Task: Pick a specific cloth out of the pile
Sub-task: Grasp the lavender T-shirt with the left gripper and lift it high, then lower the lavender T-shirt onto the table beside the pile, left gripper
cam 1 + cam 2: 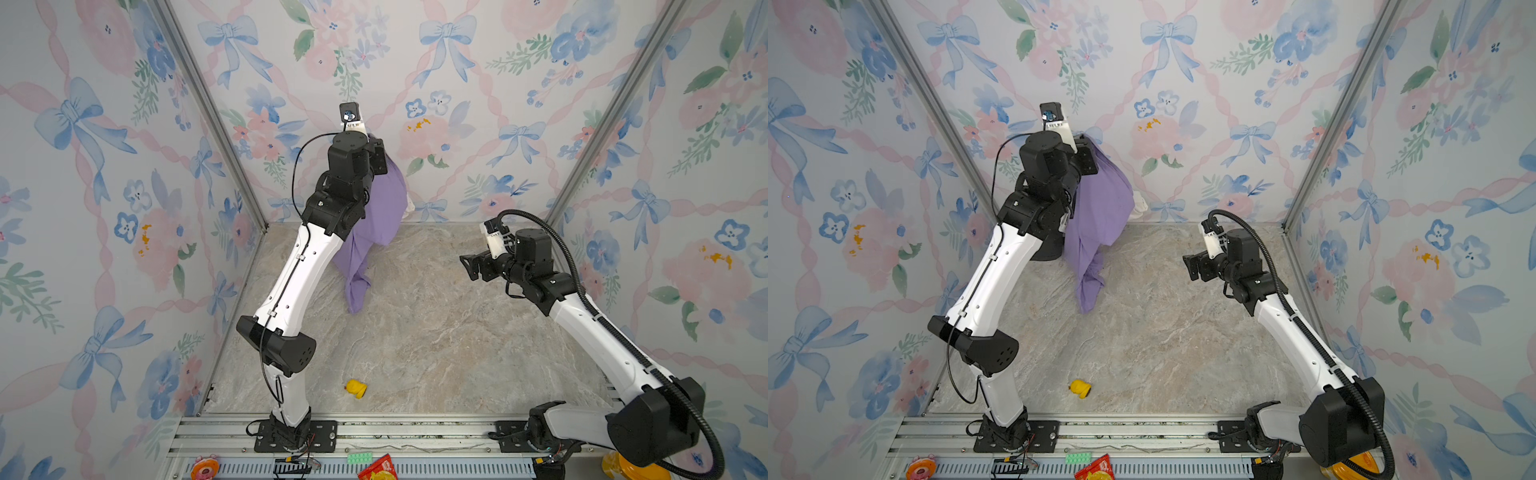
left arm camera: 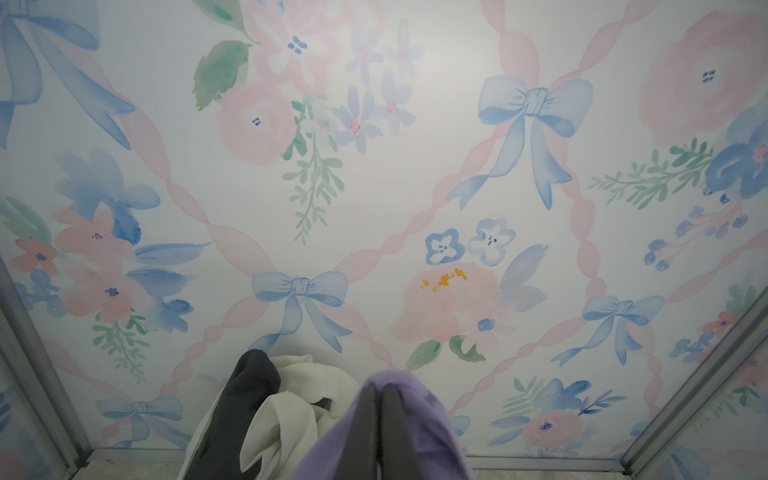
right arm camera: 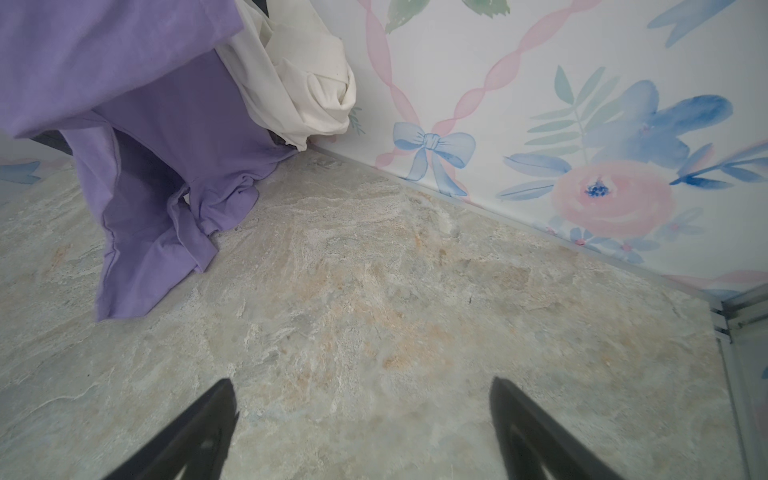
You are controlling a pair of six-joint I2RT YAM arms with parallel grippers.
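Observation:
The cloth is a lavender garment hanging from my left gripper, which is raised high near the back wall and shut on the cloth's top fold. In the left wrist view the gripper has its jaws pressed together with lavender fabric draped over them. The cloth's lower end trails onto the table. What remains of the pile lies behind it against the wall: a cream-white garment and a dark one. My right gripper hovers open and empty to the right.
A small yellow toy lies on the marble table near the front. Floral walls close in the back and sides. On the front rail sit a red packet, a green strip and an orange and pink toy.

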